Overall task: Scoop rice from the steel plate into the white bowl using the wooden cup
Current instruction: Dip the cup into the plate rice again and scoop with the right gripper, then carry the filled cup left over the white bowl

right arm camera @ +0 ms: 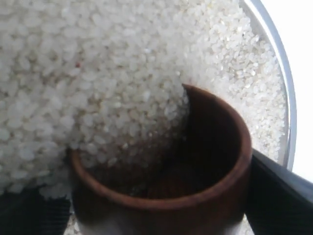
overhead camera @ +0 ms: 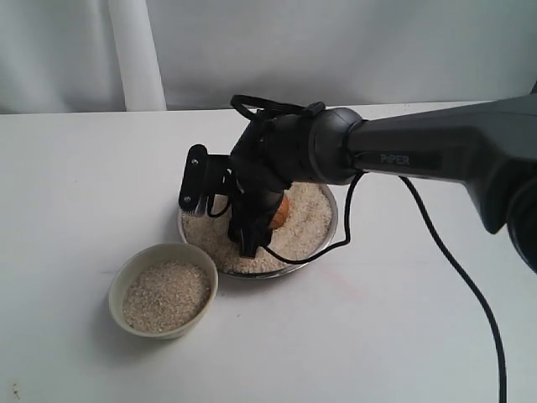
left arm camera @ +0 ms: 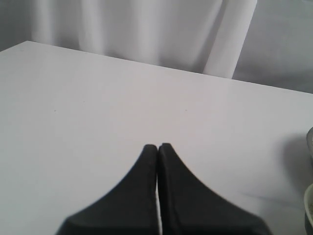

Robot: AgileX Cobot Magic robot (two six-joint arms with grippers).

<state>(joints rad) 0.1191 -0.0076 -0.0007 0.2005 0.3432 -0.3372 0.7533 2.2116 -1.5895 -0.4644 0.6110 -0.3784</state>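
The steel plate [overhead camera: 331,220] sits mid-table, heaped with rice [overhead camera: 304,227]. My right gripper [overhead camera: 257,242] reaches down into it, shut on the wooden cup [overhead camera: 280,211], which is tilted with its mouth pushed into the heap. Up close, the wooden cup [right arm camera: 215,161] has rice [right arm camera: 98,88] spilling over its rim, and the steel plate's edge [right arm camera: 282,83] curves past; a dark finger [right arm camera: 281,196] presses the cup's side. The white bowl [overhead camera: 134,269] stands front left of the plate, holding rice [overhead camera: 165,295]. My left gripper [left arm camera: 157,147] is shut on nothing above bare table, unseen in the exterior view.
A black cable [overhead camera: 453,269] trails from the right arm across the table toward the front right. A white curtain [overhead camera: 134,50] hangs behind the table's far edge. A plate rim [left arm camera: 310,196] shows at the edge of the left wrist view.
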